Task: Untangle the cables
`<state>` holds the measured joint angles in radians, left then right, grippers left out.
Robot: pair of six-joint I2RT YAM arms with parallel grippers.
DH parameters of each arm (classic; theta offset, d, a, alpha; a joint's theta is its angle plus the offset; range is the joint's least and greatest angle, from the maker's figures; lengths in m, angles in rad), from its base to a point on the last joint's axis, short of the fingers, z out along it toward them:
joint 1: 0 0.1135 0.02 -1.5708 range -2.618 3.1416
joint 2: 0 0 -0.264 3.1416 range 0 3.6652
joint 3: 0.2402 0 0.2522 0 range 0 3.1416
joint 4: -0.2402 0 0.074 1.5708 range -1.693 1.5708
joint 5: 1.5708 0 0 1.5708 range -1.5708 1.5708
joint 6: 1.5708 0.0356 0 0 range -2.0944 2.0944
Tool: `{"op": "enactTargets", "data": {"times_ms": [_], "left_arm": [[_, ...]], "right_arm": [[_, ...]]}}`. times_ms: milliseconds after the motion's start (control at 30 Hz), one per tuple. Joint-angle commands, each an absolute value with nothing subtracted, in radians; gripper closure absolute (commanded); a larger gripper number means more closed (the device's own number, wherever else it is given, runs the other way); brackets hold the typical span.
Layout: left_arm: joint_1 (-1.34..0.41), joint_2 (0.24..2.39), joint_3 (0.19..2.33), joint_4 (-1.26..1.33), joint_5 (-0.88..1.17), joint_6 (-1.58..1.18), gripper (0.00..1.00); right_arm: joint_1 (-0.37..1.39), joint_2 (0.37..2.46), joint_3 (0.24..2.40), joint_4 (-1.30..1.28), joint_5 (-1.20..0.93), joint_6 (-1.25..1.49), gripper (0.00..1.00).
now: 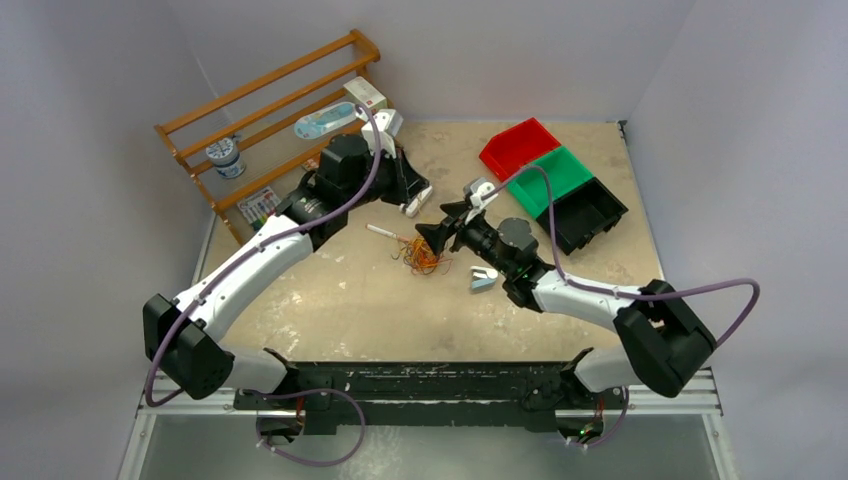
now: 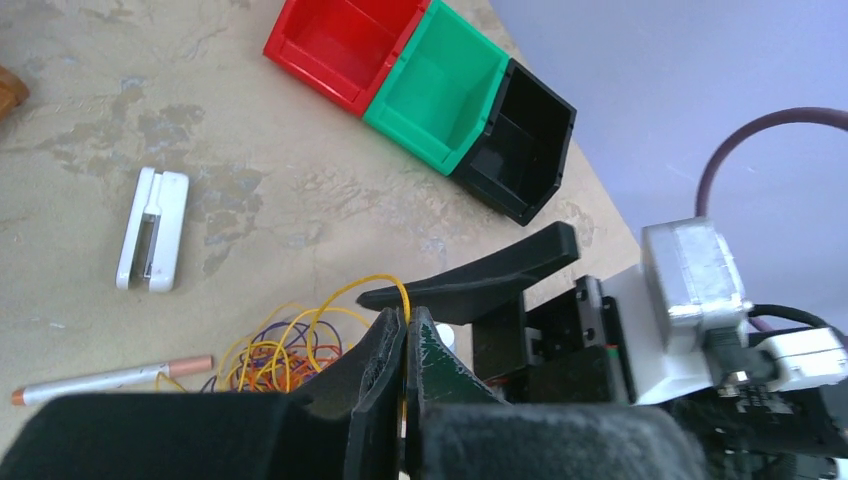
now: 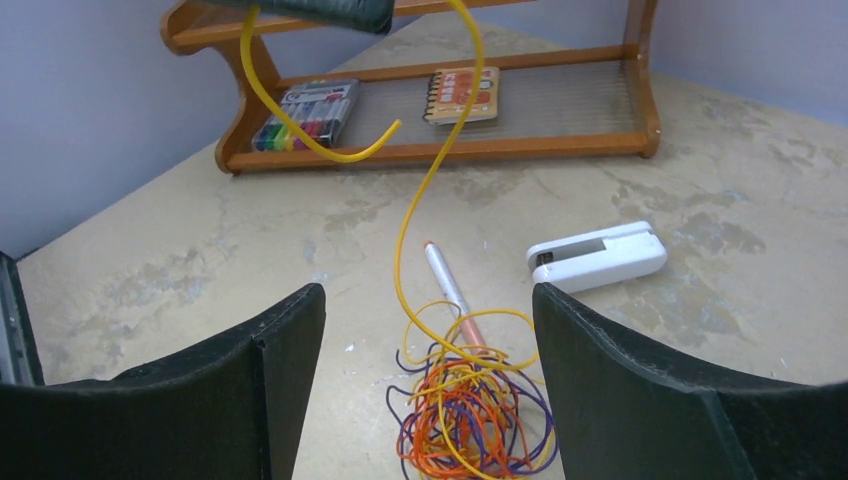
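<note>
Left gripper (image 2: 406, 318) is pinched shut on one yellow cable (image 3: 420, 200), holding it high to draw it free of the bunch of cables (image 3: 470, 420) at the middle of the table (image 1: 330, 300), while my right gripper (image 3: 428, 296) hangs wide open above, ready to pin it.

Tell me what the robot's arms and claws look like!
The left arm and right arm have white sections with chunky black joints, and a purple cable loops along each. The left gripper and right gripper are black, each with two curved fingers.
</note>
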<state>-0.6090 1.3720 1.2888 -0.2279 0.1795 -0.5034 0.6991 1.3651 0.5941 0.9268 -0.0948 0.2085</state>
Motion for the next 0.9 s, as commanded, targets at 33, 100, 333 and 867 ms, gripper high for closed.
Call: {"op": "enactTargets", "data": {"times_ms": [33, 100, 333, 867], "left_arm": [[-0.611, 1.329, 1.382, -0.228, 0.217, -0.483, 1.00], [-0.612, 1.329, 1.420, -0.243, 0.216, -0.482, 1.00], [-0.612, 1.339, 1.607, -0.292, 0.191, -0.486, 1.00], [-0.612, 1.450, 2.011, -0.357, -0.027, -0.482, 1.00]], "right_arm": [[0.696, 1.445, 0.680, 1.033, -0.171, 0.132, 0.23], [0.696, 1.488, 0.696, 1.064, -0.173, 0.132, 0.24], [0.696, 1.640, 0.761, 1.151, -0.186, 0.151, 0.29], [0.698, 1.842, 0.695, 1.226, -0.155, 0.222, 0.50]]}}
